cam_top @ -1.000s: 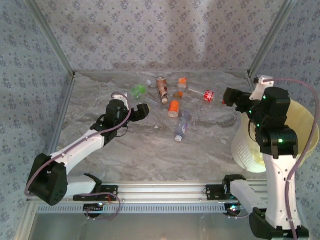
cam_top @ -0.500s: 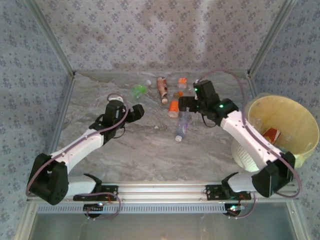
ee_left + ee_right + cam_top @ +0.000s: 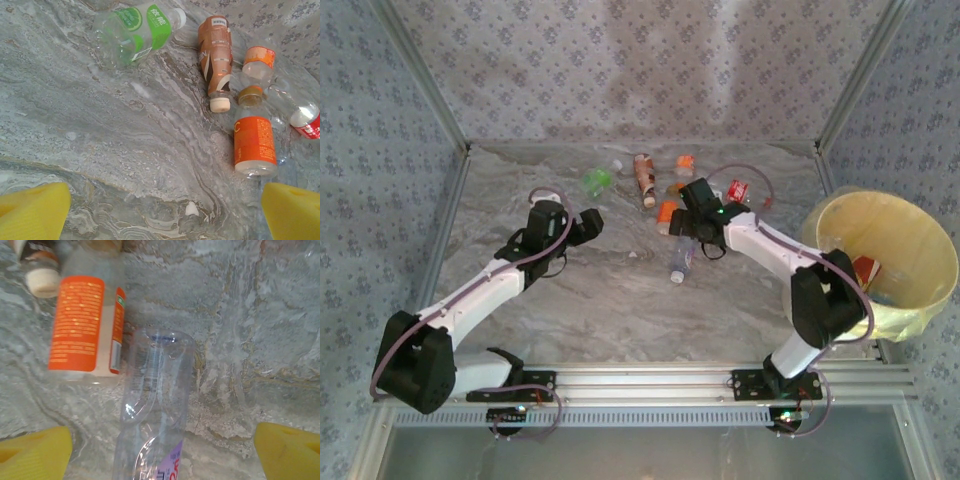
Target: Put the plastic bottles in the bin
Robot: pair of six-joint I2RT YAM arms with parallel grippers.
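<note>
Left of the bin (image 3: 835, 225), right gripper (image 3: 160, 450) spread wide astride a clear bottle (image 3: 156, 390), pads clear of its sides; farther left, left gripper (image 3: 165, 210) gapes over bare table (image 3: 100, 125), bottles (image 3: 255, 145) lying beyond.

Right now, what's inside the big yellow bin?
Inside the bin, a red-labelled bottle lies by the side nearest the right arm. The arm covers that edge, so anything under it is hidden.

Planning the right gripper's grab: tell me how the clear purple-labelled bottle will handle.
The clear bottle looks empty, so probably light. It lies on its side, so a nudge would likely roll it. Its see-through wall shows creases; it may buckle when squeezed.
</note>
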